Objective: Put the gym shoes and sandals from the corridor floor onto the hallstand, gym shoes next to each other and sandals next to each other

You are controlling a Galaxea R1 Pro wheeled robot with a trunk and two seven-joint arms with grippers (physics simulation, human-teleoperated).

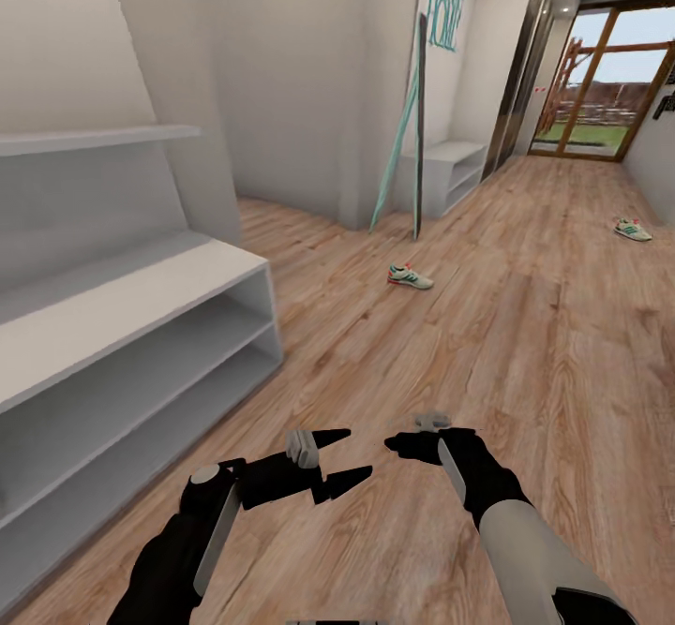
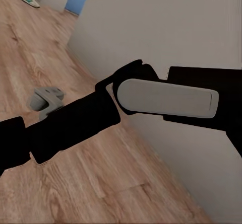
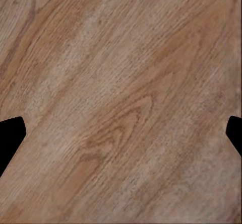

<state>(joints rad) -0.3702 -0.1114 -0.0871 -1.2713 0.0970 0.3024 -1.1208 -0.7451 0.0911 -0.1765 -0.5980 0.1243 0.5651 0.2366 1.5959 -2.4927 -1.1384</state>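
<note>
Both grippers, left (image 1: pixel 345 461) & right (image 3: pixel 121 128), hang open over the corridor floor (image 1: pixel 525 344), nothing held. Two gym shoes (image 1: pixel 410 275) lie well apart (one far off by the wall), hallstand (image 1: pixel 141 325) to the left.

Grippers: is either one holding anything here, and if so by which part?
Nothing is held. The left gripper and right gripper are both open and empty above the floor.
</note>
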